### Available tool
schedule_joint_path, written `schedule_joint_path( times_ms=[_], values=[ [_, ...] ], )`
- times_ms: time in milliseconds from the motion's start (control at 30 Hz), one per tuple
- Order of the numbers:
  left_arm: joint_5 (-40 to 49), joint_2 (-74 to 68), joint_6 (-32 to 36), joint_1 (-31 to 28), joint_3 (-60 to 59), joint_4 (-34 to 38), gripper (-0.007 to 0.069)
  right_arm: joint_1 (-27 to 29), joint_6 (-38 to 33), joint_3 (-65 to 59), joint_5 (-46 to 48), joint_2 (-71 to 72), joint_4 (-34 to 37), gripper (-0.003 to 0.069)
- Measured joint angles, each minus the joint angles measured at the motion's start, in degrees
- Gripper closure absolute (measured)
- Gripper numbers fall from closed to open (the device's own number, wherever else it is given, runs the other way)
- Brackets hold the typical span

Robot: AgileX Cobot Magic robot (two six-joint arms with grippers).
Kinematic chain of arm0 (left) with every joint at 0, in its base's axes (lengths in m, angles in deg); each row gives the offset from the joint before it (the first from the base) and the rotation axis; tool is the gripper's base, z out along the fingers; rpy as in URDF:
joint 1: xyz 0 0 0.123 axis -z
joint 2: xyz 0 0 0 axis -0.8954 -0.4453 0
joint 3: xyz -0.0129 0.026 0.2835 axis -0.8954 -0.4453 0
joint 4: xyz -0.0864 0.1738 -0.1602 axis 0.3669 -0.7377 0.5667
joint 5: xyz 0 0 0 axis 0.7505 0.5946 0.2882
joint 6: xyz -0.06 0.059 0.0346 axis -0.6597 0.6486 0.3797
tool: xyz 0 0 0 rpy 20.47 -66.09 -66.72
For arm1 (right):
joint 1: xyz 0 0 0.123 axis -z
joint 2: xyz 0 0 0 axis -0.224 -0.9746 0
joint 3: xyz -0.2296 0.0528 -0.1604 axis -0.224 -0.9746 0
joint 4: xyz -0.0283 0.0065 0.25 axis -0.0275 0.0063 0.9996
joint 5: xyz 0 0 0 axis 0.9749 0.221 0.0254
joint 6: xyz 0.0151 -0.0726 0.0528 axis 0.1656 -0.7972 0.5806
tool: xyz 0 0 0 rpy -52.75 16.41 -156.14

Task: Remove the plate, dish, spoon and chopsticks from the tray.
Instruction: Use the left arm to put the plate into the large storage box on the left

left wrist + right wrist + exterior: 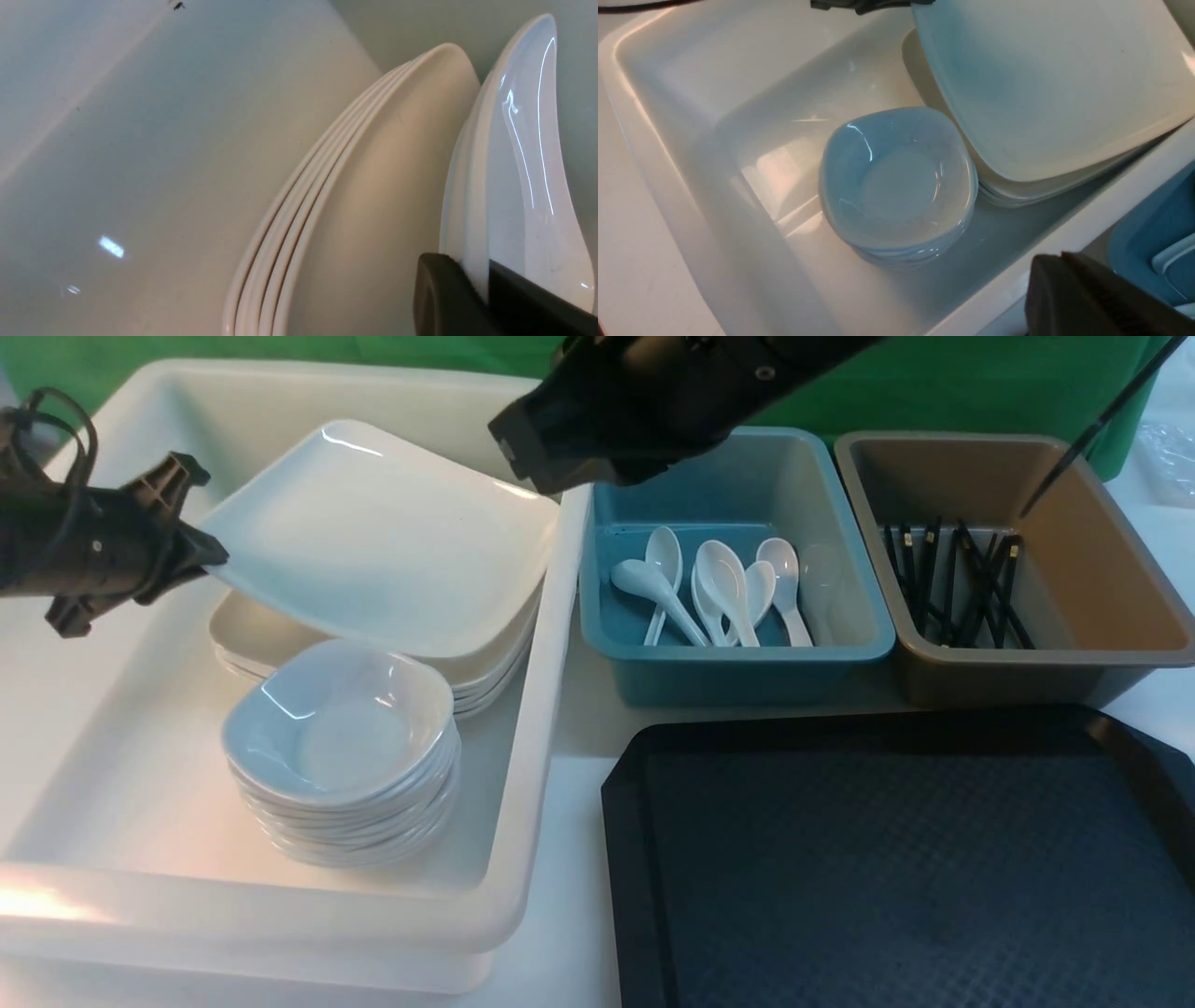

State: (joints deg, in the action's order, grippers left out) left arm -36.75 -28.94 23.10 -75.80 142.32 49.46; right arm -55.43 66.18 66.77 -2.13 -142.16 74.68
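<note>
Plate [373, 541]: it hangs tilted inside the white bin [551, 709], directly over the stack of plates [485, 677]. The held corner is on the robot's left and high. The opposite side is low, and contact with the stack cannot be told.
Left gripper [201, 555]: clamped on the plate's rim. In the left wrist view you can see the rim [514, 163] pinched between the dark fingers [439, 298].
Key relation: the plate reaches from the gripper toward the robot's right, across the stack. You probably only need to lower the held corner until the plate lies flat, then let go.
Nearer arm: the left, since it already has the plate.
Right gripper [1083, 298]: only a dark part shows, above the bin's rim, and it is closed.
Surface: glossy plates nest together, so this one may slide as it settles.
Room: the bin wall is near the plate's right corner, and the stack of small dishes [341, 728] sits just in front of the plates.
Tray [887, 859]: nothing lies on the part in view.
Elsewhere: spoons [724, 583] are in the teal bin [738, 663], and chopsticks [952, 583] are in the brown bin [1102, 569].
</note>
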Motion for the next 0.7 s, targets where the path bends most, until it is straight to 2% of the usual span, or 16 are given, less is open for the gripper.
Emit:
schedule_joint_path(
  times_ms=[133, 167, 233, 333, 400, 433, 500, 567, 700],
  values=[
    [1.6, 0.0, -0.5, 0.3, 0.0, -2.2, 0.0495, 0.0, 0.0, 0.0, 0.0, 0.0, 0.0, 0.0634],
    [2.9, 0.0, -0.9, 0.3, 0.0, -4.0, 0.0429, 0.0, 0.0, 0.0, 0.1, 0.0, 0.0, 0.0635],
    [3.7, 0.0, -1.0, 0.4, 0.0, -5.8, 0.0378, 0.0, 0.0, 0.0, 0.1, 0.0, 0.0, 0.0635],
    [4.4, 1.2, -2.5, 0.4, 0.0, -12.3, 0.0258, 0.0, 0.0, 0.1, 1.5, 0.0, 0.1, 0.0635],
    [4.4, 2.0, -3.8, 0.4, 0.0, -14.8, 0.023, 0.0, 0.0, 0.1, 2.1, 0.0, 0.1, 0.0635],
    [4.4, 3.7, -5.9, 0.4, 0.1, -19.3, 0.0195, 0.0, 0.0, 0.1, 3.0, 0.0, 0.1, 0.0635],
    [4.3, 4.8, -7.5, 0.4, 0.2, -21.8, 0.0178, 0.0, 0.0, 0.1, 3.3, 0.0, 0.1, 0.0635],
    [3.9, 7.6, -10.5, 0.4, 0.3, -27.5, 0.0161, 0.0, 0.0, 0.1, 3.9, 0.0, 0.1, 0.0635],
    [4.4, 11.7, -11.7, 0.4, 0.4, -30.4, 0.0173, 0.0, 0.0, 0.1, 4.8, 0.3, 0.1, 0.0635]
  ],
)
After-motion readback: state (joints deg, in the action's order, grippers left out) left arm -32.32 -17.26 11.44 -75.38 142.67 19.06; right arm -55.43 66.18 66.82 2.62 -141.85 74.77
